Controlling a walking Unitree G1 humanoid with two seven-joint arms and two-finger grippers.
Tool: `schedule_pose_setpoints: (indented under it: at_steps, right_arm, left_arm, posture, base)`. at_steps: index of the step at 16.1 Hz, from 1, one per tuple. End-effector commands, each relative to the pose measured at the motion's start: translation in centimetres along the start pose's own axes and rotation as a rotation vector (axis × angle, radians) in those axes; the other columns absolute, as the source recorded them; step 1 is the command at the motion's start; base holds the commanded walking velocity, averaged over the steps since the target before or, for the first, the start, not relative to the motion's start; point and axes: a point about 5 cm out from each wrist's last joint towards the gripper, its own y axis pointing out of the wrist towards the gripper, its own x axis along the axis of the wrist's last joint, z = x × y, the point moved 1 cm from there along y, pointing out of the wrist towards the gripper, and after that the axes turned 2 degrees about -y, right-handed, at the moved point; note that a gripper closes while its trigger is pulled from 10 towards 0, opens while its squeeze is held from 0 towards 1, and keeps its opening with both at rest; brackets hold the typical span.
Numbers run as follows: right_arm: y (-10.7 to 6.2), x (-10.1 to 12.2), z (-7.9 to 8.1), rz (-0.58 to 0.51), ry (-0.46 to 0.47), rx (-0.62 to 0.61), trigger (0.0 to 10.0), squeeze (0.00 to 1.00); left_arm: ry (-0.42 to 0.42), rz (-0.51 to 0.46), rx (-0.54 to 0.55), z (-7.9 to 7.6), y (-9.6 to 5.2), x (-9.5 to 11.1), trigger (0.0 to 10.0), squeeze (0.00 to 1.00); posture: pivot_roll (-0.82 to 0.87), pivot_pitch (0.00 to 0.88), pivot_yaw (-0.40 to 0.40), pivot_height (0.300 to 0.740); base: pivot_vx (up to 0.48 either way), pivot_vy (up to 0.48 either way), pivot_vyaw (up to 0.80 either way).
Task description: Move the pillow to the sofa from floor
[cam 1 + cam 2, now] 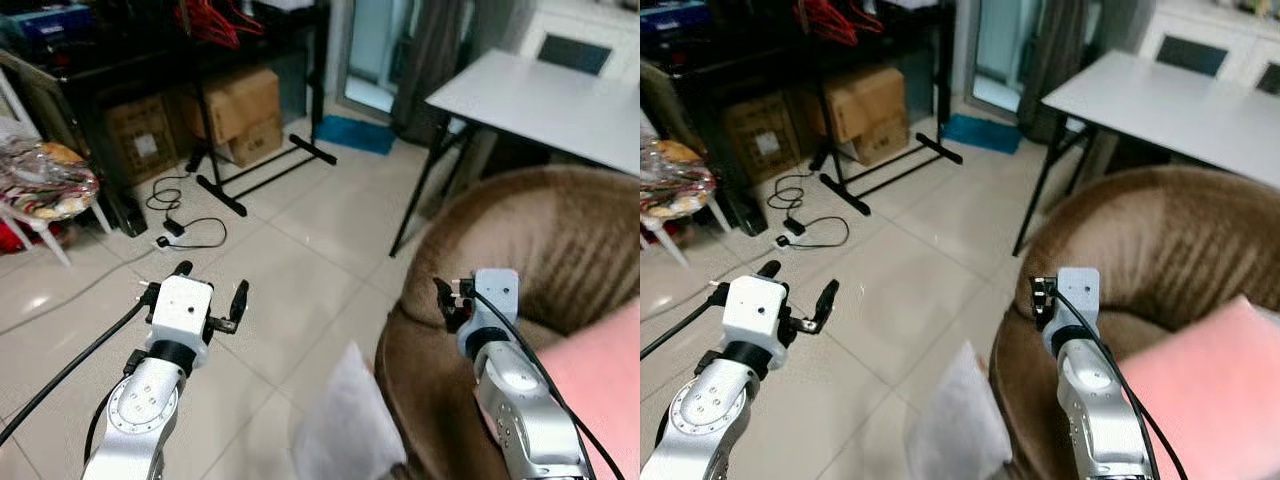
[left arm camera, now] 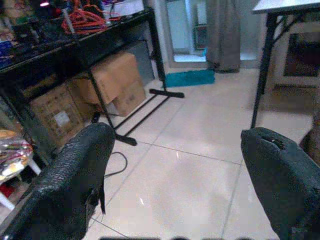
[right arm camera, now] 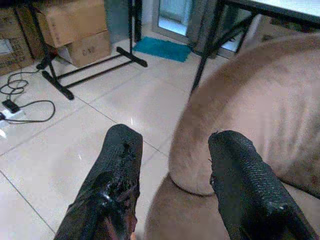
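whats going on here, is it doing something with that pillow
Not yet. The white pillow leans on the floor against the brown sofa, between the robot's two raised arms. The left gripper is open over the tiles, and the right gripper is open above the sofa's arm. Neither touches the pillow. A pink cushion already lies on the sofa.

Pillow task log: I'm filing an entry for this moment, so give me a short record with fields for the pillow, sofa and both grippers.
pillow: white pillow on the tiled floor, leaning against the sofa's front
sofa: brown sofa, pink cushion on its seat
left gripper: left gripper open, empty, raised above the floor
right gripper: right gripper open, empty, by the sofa's armrest
task state: pillow not yet grasped
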Motion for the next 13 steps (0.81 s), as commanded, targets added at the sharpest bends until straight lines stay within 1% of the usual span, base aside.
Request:
schedule_pose_setpoints:
  at_steps: [1, 3, 6, 8, 13]
  right_arm:
    - [0.13, 0.59, 0.41, -0.024, -0.012, 0.005, 10.0, 0.00]
    - [0.16, 0.62, 0.14, -0.029, -0.033, -0.012, 10.0, 0.00]
    - [0.23, 0.30, -0.53, -0.018, -0.035, -0.039, 10.0, 0.00]
    - [0.13, 0.19, -0.49, -0.023, -0.029, -0.030, 10.0, 0.00]
    - [0.11, -0.14, -0.54, -0.018, -0.032, -0.032, 10.0, 0.00]
  left_arm:
    - [0.012, 0.003, 0.007, 0.39, -0.07, -0.04, 10.0, 0.00]
    - [0.022, 0.001, 0.000, 0.34, -0.02, 0.00, 10.0, 0.00]
    - [0.043, -0.020, -0.006, 0.17, 0.00, 0.08, 10.0, 0.00]
    - [0.058, -0.034, -0.017, 0.06, -0.07, 0.16, 10.0, 0.00]
    - [0.077, -0.047, -0.031, -0.19, -0.09, 0.13, 10.0, 0.00]
  posture:
    - [0.04, 0.010, -0.075, 0.740]
    - [0.04, 0.010, -0.073, 0.740]
    - [0.04, 0.010, -0.072, 0.735]
    - [0.04, 0.009, -0.072, 0.711]
    - [0.04, 0.008, -0.073, 0.666]
  base:
    - [0.315, 0.000, 0.00]
    - [0.302, 0.000, 0.00]
    - [0.000, 0.000, 0.00]
    - [0.000, 0.000, 0.00]
    - [0.000, 0.000, 0.00]
